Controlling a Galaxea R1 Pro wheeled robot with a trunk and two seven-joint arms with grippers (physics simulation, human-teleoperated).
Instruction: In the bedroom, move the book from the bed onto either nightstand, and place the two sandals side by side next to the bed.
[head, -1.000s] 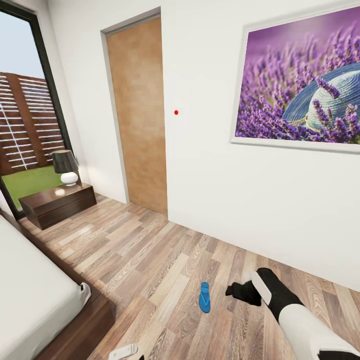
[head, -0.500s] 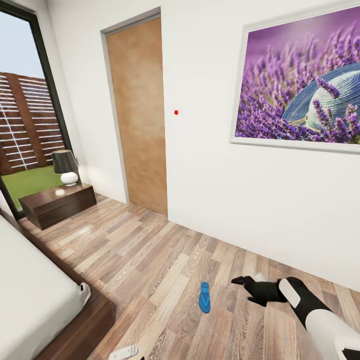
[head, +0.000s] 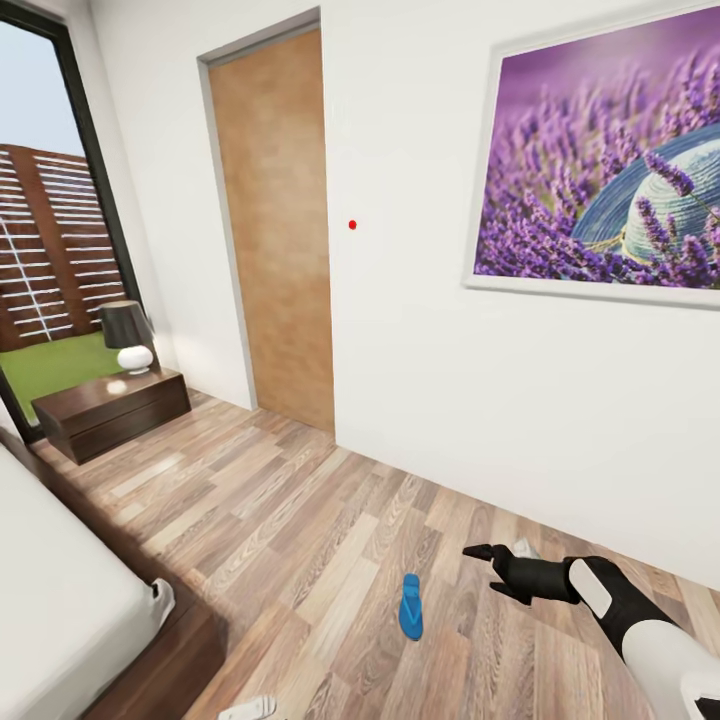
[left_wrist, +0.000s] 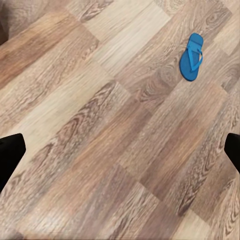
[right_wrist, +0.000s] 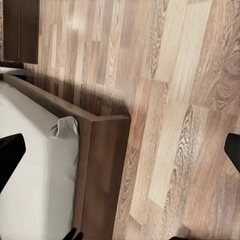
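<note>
The bed (head: 70, 600) is cut off, seemingly mostly out of frame.

We see the floor (head: 300, 520) as wood planks with strong grain in mixed light and dark browns and a faint sheen, spreading beneath the wide-spread jaws in both wrist views, with the bright blue sandal (left_wrist: 192, 56) on it looking smooth and rubbery or plastic, ahead of the left jaws. The bed (right_wrist: 95, 165) has a dark brown matt wooden frame and a pale grey, cloth-like mattress, ahead of the right jaws. The nightstand (head: 110, 410) is glossy dark wood, the door (head: 275, 230) light matt wood, the right gripper (head: 490, 553) matt black.
</note>
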